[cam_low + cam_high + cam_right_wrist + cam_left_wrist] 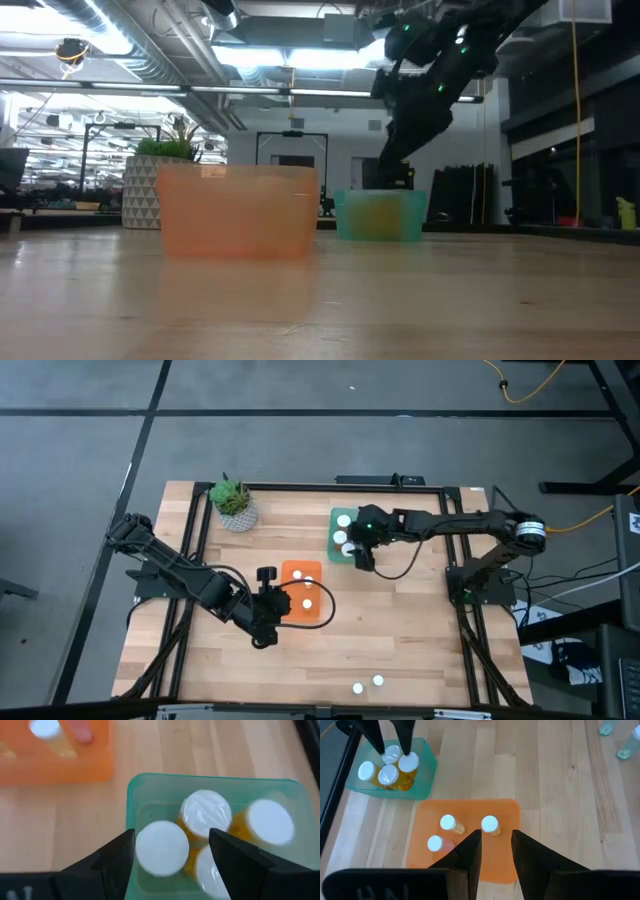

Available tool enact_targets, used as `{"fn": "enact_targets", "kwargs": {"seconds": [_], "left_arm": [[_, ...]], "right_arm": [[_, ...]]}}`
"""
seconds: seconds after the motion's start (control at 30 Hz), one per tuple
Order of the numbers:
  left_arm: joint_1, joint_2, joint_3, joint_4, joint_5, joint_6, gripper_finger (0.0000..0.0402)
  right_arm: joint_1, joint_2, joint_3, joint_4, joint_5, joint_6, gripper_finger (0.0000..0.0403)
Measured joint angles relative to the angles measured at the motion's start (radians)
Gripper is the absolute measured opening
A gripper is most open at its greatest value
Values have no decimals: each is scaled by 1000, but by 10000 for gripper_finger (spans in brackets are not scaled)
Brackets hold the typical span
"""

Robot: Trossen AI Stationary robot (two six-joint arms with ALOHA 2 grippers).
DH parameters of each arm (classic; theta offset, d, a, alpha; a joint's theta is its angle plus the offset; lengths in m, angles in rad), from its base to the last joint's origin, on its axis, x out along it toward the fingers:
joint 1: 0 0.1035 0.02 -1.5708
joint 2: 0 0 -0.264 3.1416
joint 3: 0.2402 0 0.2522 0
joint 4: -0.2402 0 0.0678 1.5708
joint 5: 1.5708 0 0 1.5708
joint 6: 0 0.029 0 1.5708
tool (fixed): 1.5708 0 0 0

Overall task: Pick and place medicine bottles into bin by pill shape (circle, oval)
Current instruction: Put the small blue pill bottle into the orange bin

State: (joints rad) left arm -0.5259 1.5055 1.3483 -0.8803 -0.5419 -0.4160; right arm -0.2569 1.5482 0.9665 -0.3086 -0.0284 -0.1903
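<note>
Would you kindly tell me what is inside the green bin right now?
The green bin holds four white-capped bottles; the open right pincer has one between its fingers. Their pills cannot be made out.

From table height I see an orange bin [238,212] in front, a green bin [380,215] farther back to its right. A dark arm [430,70] descends above the green bin. A potted plant [150,185] stands behind the orange bin's left.

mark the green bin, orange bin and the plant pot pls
green bin [422,782]: left wrist view, on its side wall.
orange bin [288,569]: high view, on its rim at a corner.
plant pot [240,518]: high view, on the pot's side below the leaves.
</note>
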Motion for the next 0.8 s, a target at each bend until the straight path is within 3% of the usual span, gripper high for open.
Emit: {"fn": "enact_targets", "kwargs": {"seconds": [0.2,0.43,0.8], "left_arm": [[0,0,0,0,0,0,99],[0,0,-4,10,0,0,99],[0,0,-150,141,3,-1,99]], "right_arm": [[50,-156,0,-228,0,231,257],[259,-280,-3,-528,0,531,257],[711,-309,-113,-495,-9,951,257]]}}
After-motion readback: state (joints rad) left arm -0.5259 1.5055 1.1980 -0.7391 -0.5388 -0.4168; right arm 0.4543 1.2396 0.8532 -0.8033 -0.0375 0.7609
